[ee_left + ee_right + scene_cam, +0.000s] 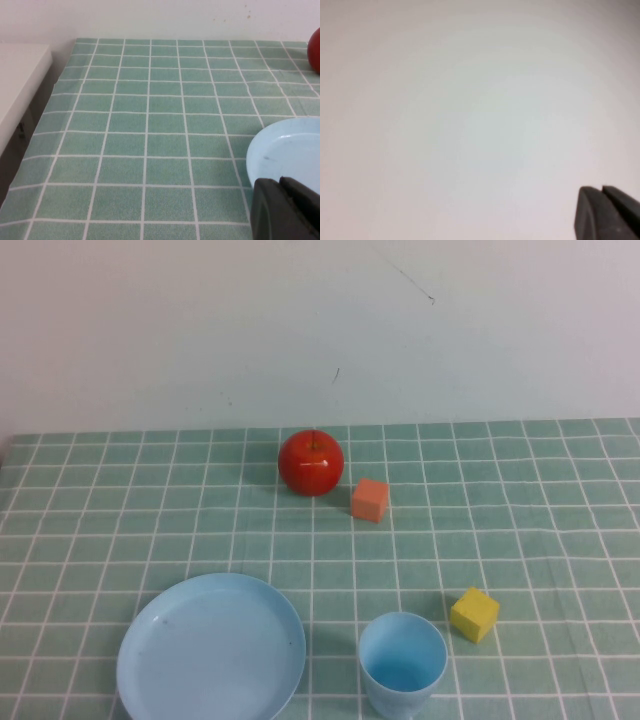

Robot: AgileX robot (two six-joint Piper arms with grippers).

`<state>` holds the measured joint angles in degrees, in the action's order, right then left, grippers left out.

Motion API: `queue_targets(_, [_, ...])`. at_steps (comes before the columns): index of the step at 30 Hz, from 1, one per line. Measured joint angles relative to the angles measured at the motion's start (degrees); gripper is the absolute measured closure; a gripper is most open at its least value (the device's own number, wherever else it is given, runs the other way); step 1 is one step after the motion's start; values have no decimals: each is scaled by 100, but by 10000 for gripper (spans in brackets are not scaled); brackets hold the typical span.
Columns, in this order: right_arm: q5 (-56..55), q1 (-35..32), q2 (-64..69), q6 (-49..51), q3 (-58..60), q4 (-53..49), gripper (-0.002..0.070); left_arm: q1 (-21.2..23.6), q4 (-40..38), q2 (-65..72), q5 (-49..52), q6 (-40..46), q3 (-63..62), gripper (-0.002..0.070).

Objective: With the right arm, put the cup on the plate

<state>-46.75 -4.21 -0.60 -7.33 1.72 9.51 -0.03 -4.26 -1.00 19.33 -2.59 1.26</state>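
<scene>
The light-blue cup (402, 664) stands upright and empty at the table's front, right of centre. The light-blue plate (211, 650) lies flat at the front left, apart from the cup; its rim also shows in the left wrist view (260, 145). My left gripper (280, 183) is shut and empty, just off the plate's near edge. My right gripper (602, 190) is shut and empty, facing only a blank pale wall. Neither arm shows in the high view.
A red apple (311, 462) sits at the back centre with an orange cube (370, 499) beside it. A yellow cube (474, 614) lies just right of the cup. The table's left edge (62, 75) borders a white surface (20, 80).
</scene>
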Motion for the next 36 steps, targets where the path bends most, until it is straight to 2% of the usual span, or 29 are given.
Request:
queue_targets(4, [726, 0, 0, -143, -324, -482, 679, 0, 0, 0, 0, 0, 0, 678])
queue_targets(14, [4265, 0, 110, 314, -2327, -1593, 679, 0, 0, 0, 0, 0, 0, 678])
queue_targets(20, [6419, 0, 828, 236, -3185, -1671, 679, 0, 0, 0, 0, 0, 0, 678])
queue_targets(27, [8719, 0, 2196, -145, -3718, -1281, 679, 0, 0, 0, 0, 0, 0, 678])
queue_targets(31, [9174, 0, 2916, -506, -3853, -1117, 679, 0, 0, 0, 0, 0, 0, 678])
queue_targets(36, [9054, 0, 3419, -494, -3938, -1080, 679, 0, 0, 0, 0, 0, 0, 678])
